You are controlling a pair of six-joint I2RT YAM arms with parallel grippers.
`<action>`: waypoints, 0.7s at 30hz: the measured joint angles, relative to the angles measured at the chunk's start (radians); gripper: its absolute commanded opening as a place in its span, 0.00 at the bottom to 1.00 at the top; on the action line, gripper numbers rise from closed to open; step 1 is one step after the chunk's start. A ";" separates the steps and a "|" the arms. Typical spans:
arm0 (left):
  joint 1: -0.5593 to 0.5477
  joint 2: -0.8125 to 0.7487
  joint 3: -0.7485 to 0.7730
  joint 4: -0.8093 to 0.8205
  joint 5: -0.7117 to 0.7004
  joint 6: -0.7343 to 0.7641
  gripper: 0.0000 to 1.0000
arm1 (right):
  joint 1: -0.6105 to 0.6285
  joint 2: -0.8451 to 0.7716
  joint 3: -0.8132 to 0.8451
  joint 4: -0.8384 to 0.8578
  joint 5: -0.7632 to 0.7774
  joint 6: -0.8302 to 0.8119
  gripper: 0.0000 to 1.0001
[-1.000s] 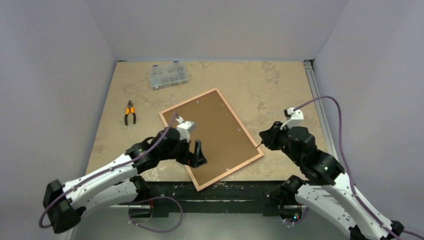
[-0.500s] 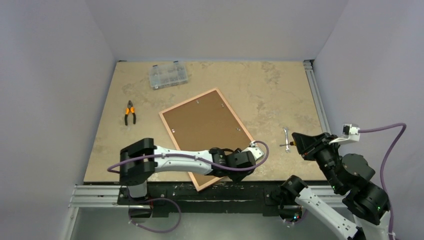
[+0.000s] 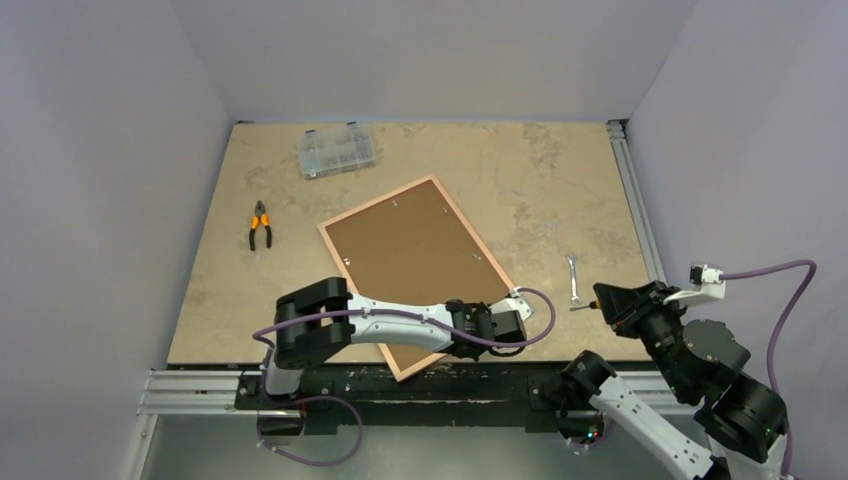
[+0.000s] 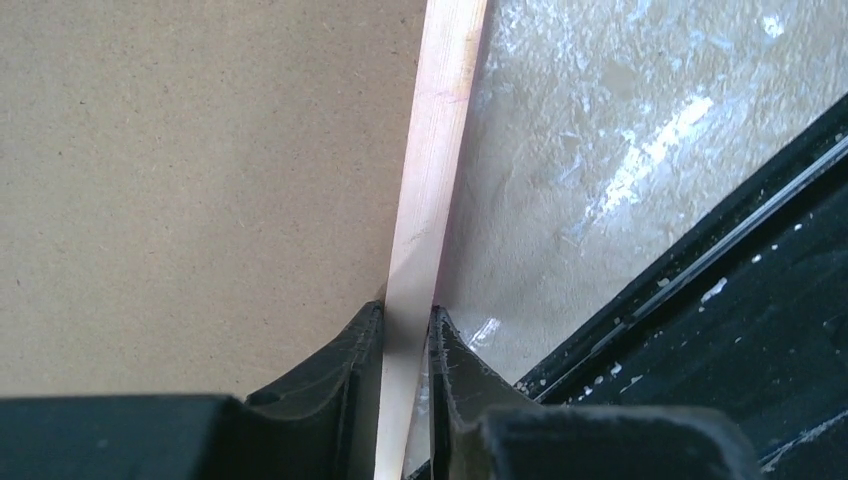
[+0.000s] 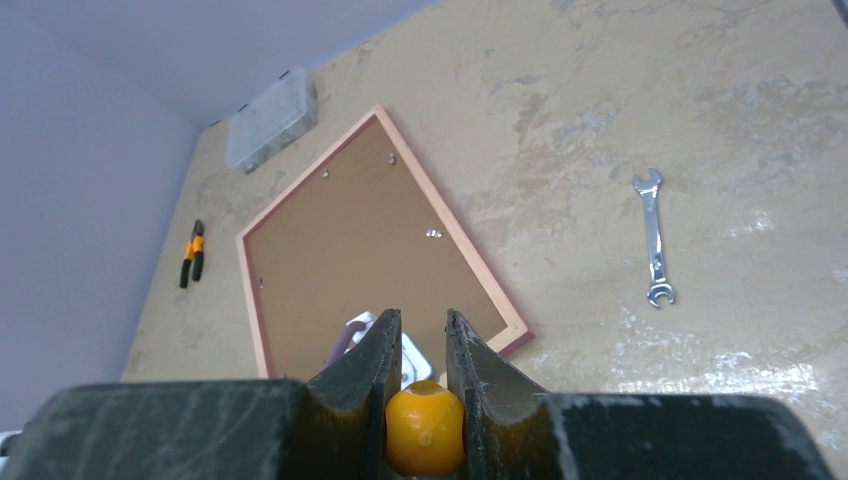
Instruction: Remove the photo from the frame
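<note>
Clamped with the left pincer (image 4: 408, 325): the pale rail of the frame (image 4: 440, 150), near its front corner. Lying back-up on the desk (image 3: 520, 170), brown backing board (image 3: 410, 250) showing. Gripped between the closed fingers of the right pincer (image 5: 420, 320), off to the right: an orange knob (image 5: 424, 440), possibly a tool's handle end

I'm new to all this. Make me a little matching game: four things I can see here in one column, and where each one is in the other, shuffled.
Things
1. frame
2. pliers
3. wrench
4. orange knob

Places
a. between the right gripper's fingers
b. lying on the table, left of the frame
c. rim pinched by the left gripper
d. lying on the table, right of the frame

Pairs: 1-c, 2-b, 3-d, 4-a
</note>
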 measured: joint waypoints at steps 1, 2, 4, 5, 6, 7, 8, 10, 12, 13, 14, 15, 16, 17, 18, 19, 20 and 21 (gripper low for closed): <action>-0.001 0.007 0.009 -0.006 -0.006 0.000 0.09 | 0.000 0.000 0.000 -0.012 0.011 0.003 0.00; 0.000 0.012 0.017 -0.009 -0.010 -0.002 0.07 | 0.000 0.000 0.002 -0.023 0.019 0.007 0.00; 0.009 0.029 0.043 -0.014 -0.013 -0.006 0.04 | 0.000 0.000 0.006 -0.045 0.041 0.018 0.00; 0.019 0.039 0.058 -0.013 -0.009 -0.013 0.02 | 0.000 -0.001 0.011 -0.055 0.050 0.022 0.00; 0.034 0.050 0.076 -0.010 0.003 -0.023 0.01 | 0.000 -0.002 0.016 -0.061 0.060 0.026 0.00; 0.052 0.062 0.094 -0.005 0.019 -0.035 0.00 | 0.000 -0.002 0.022 -0.067 0.066 0.029 0.00; 0.076 0.076 0.116 0.003 0.046 -0.052 0.00 | 0.000 -0.002 0.031 -0.072 0.070 0.030 0.00; 0.133 0.108 0.166 0.027 0.106 -0.093 0.01 | 0.000 -0.002 0.047 -0.078 0.083 0.033 0.00; 0.183 0.146 0.225 0.043 0.150 -0.137 0.03 | 0.000 -0.001 0.066 -0.079 0.090 0.034 0.00; 0.211 0.173 0.268 0.055 0.173 -0.168 0.10 | 0.000 0.001 0.075 -0.079 0.092 0.034 0.00; 0.227 0.190 0.293 0.065 0.183 -0.190 0.20 | 0.000 0.004 0.078 -0.079 0.094 0.035 0.00; 0.248 0.208 0.323 0.076 0.195 -0.217 0.32 | 0.001 0.007 0.080 -0.077 0.094 0.036 0.00; 0.262 0.219 0.344 0.082 0.204 -0.238 0.43 | 0.001 0.011 0.080 -0.079 0.094 0.037 0.00; 0.277 0.229 0.364 0.093 0.216 -0.259 0.51 | 0.002 0.018 0.079 -0.077 0.093 0.037 0.00; 0.289 0.233 0.378 0.105 0.228 -0.277 0.58 | 0.002 0.027 0.075 -0.076 0.092 0.037 0.00; 0.299 0.233 0.389 0.117 0.245 -0.293 0.63 | 0.002 0.039 0.069 -0.073 0.092 0.037 0.00; 0.307 0.230 0.400 0.131 0.261 -0.310 0.67 | 0.002 0.054 0.058 -0.068 0.089 0.038 0.00; 0.313 0.226 0.401 0.148 0.278 -0.315 0.70 | 0.002 0.069 0.047 -0.063 0.086 0.038 0.00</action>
